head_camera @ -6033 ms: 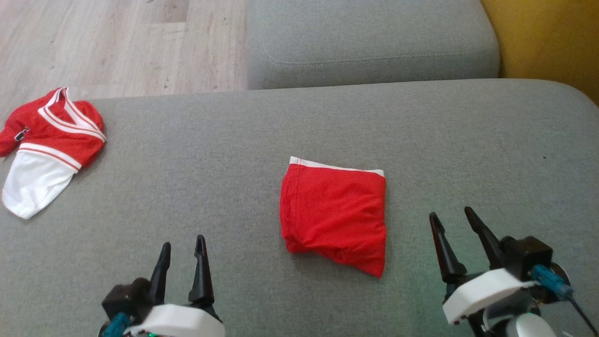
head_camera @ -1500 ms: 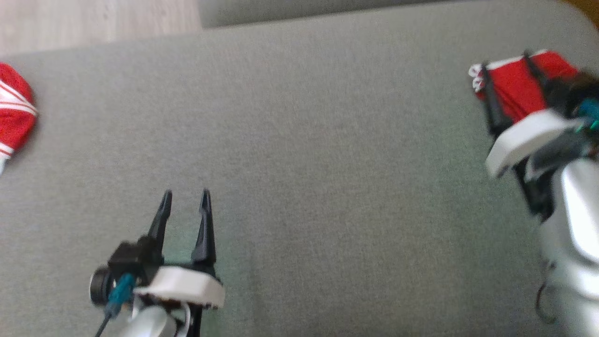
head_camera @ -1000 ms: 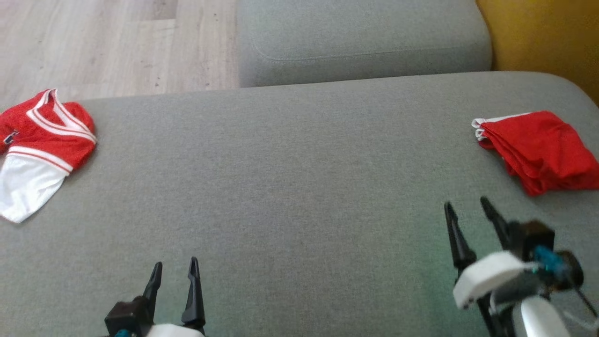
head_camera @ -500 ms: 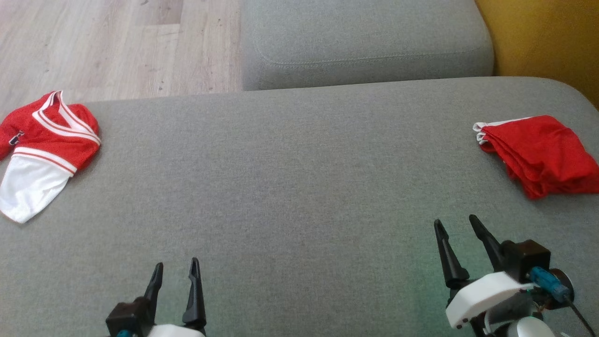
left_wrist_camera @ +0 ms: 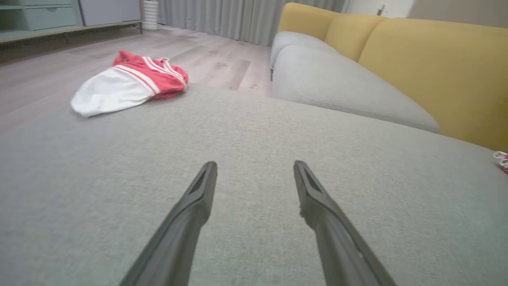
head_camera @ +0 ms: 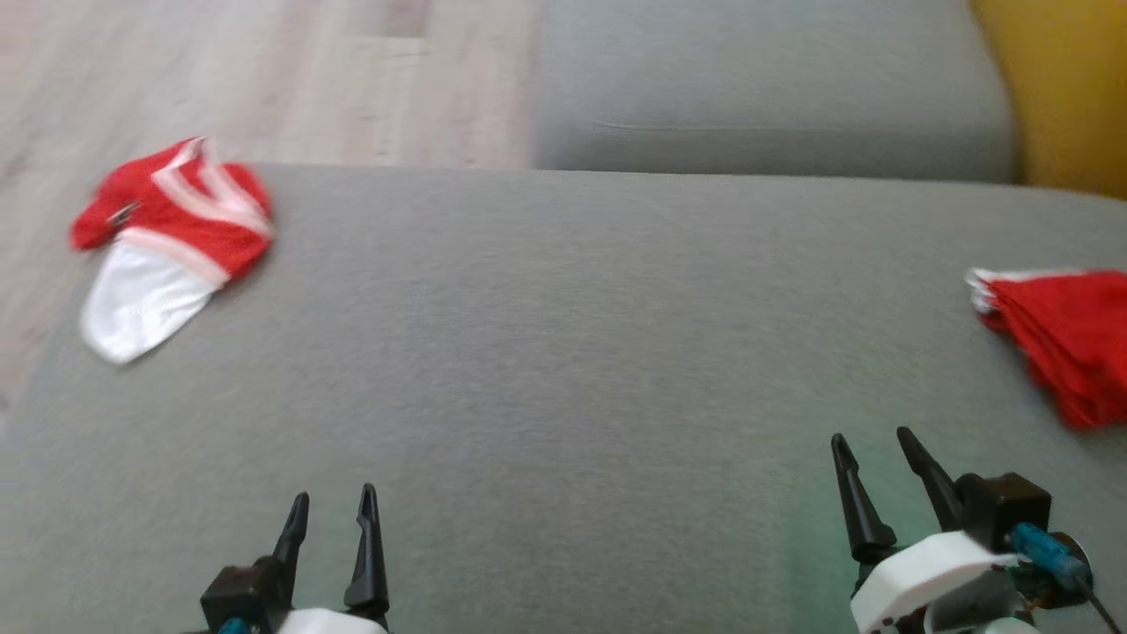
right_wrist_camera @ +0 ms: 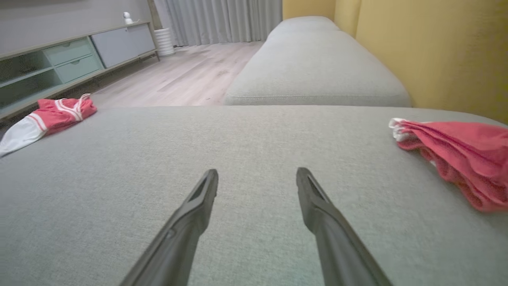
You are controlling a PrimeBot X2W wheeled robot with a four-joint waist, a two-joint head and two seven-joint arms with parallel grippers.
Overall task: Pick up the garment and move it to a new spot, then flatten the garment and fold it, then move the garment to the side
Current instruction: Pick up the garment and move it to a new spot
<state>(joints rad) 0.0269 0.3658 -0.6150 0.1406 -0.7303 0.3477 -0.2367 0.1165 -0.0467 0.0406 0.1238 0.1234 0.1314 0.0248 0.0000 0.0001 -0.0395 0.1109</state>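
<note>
A folded red garment [head_camera: 1061,339] with a white waistband lies at the right end of the grey sofa seat [head_camera: 563,352]; in the right wrist view the garment [right_wrist_camera: 456,155] rests to the right of my fingers. My right gripper [head_camera: 870,436] stands open and empty, below and left of it and well apart. My left gripper [head_camera: 334,495] is open and empty over bare cushion at the lower left. A crumpled red and white jersey [head_camera: 172,238] lies at the seat's far left corner, also seen as the jersey [left_wrist_camera: 131,81] ahead and left of my left gripper [left_wrist_camera: 254,163].
A second grey cushion [head_camera: 766,97] adjoins the seat at the back, with the yellow backrest [head_camera: 1065,88] at the right. Wooden floor [head_camera: 264,70] lies beyond the seat's left and far edges. A low cabinet [right_wrist_camera: 59,59] stands across the room.
The folded red garment went from the seat's middle to its right end, and my right gripper drew back from it, open. The camera has just swung left, shifting the whole picture.
</note>
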